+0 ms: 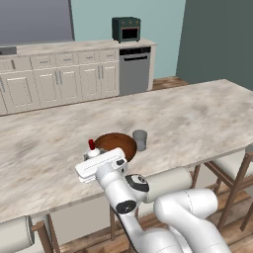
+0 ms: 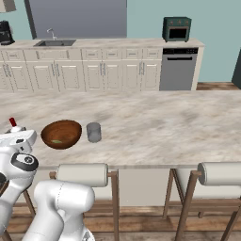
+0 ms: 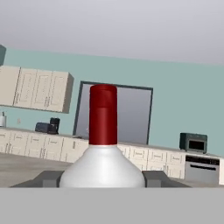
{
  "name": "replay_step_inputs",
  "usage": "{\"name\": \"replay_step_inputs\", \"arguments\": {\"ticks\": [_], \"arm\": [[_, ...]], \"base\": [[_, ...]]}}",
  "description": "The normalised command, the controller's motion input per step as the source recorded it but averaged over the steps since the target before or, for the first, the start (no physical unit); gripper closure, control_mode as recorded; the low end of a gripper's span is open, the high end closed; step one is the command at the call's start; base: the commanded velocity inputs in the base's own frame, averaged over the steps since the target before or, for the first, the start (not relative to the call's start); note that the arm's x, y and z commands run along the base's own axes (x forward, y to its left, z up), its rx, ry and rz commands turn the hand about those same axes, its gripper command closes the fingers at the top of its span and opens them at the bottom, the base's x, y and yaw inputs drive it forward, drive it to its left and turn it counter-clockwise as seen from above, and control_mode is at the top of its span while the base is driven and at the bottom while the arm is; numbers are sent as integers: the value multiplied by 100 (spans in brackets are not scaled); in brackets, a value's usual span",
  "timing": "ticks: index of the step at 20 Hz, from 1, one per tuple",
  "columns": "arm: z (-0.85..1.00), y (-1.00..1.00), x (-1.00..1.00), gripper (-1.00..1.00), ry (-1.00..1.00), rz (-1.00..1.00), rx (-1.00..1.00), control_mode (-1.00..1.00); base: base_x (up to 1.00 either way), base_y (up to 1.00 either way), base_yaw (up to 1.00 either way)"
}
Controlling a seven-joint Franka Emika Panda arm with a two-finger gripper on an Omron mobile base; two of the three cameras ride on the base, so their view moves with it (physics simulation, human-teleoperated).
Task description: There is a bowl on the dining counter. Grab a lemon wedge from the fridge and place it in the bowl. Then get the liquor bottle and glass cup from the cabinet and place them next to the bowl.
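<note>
Bowl, cup beside bottle

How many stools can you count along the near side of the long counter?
3. In the left base view, one stool is at the lower left, one behind the arm, and one at the right edge. More may be hidden.

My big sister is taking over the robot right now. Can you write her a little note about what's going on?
Gripper: jaws either side of the liquor bottle, white with a red cap; whether they grip it or have let go cannot be told.
Bottle is upright over the dining counter, just left of the bowl.
Bowl: brown, near the counter's front edge, something small and greenish inside, likely the lemon wedge.
Glass cup: standing right beside the bowl.
Done: cup placed, wedge seemingly in.
Left: make sure the bottle stands by the bowl, then release and back away.
</note>
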Motion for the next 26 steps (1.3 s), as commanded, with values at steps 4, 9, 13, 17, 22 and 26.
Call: {"name": "replay_step_inputs", "arguments": {"ticks": [4,9,13,17,22,26], "arm": [[-14,0,5,100,0,0,2,-100],[-7,0,22,100,0,0,4,-100],[-9,0,35,100,0,0,3,-100],[-18,0,33,100,1,0,2,-100],[-29,0,32,100,0,0,0,-100],[-32,0,28,100,0,0,0,-100]], "base": [[0,0,0],[0,0,0],[0,0,0],[0,0,0],[0,0,0],[0,0,0]]}}
